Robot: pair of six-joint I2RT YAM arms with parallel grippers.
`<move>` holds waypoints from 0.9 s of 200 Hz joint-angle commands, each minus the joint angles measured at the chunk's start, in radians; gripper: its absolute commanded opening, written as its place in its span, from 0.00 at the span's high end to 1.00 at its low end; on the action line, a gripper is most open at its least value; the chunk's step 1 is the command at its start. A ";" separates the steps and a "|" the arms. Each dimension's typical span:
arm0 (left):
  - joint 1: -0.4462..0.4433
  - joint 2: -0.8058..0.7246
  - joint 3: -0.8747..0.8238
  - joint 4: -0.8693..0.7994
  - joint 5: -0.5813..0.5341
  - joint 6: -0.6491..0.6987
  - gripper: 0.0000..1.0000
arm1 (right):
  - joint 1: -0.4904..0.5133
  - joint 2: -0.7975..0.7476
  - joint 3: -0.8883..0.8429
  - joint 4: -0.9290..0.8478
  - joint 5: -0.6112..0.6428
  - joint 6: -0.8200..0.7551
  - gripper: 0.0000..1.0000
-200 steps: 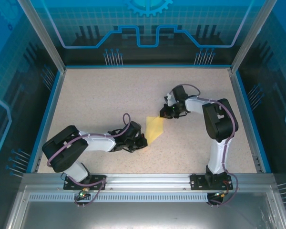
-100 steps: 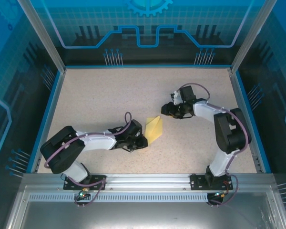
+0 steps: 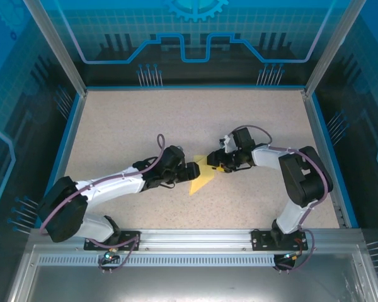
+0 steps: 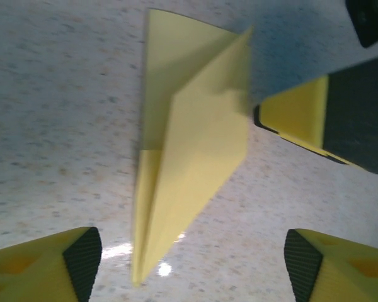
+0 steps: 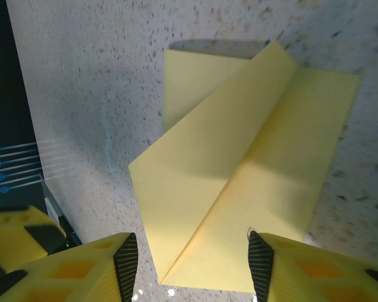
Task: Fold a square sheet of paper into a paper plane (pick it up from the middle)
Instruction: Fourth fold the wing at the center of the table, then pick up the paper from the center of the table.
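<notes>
The yellow paper [image 3: 200, 182] is lying flat-ish on the speckled beige table [image 3: 145, 119], a bit below the middle of the overhead frame. It's folded into a long pointed shape, with one flap lifting up along a crease.

The left gripper [image 3: 192, 170] is coming in from the left side of the frame and hanging right at the paper's left edge. In its own wrist view the left gripper [image 4: 192, 251] is sitting with its jaws wide apart, one fingertip in each bottom corner, and the yellow paper [image 4: 189, 157] is running up the middle between them without touching either.

The right gripper [image 3: 213, 160] is reaching in from the right and hovering over the paper's upper end. Its jaws are standing apart too: in its wrist view the right gripper [image 5: 192, 258] is straddling the near edge of the yellow paper [image 5: 239, 182], and whether the right-hand fingertip is actually brushing that edge is too close to call.

As for the room, a blue rim [image 3: 189, 87] is bordering the table, see-through blue panels [image 3: 25, 94] with circuit-style line art are closing in the sides and back, and a metal rail [image 3: 195, 239] is running along the bottom of the frame.
</notes>
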 commanded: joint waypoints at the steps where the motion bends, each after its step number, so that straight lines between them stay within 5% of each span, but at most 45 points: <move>1: 0.009 -0.021 -0.021 -0.080 -0.075 -0.016 0.16 | 0.023 0.034 0.014 0.046 -0.026 0.035 0.50; 126: 0.047 -0.046 -0.073 -0.079 -0.077 -0.090 0.06 | 0.085 0.134 0.145 -0.040 0.048 0.026 0.59; 180: 0.062 -0.052 -0.085 -0.085 -0.073 -0.096 0.05 | 0.073 0.036 0.108 -0.139 0.218 0.036 0.57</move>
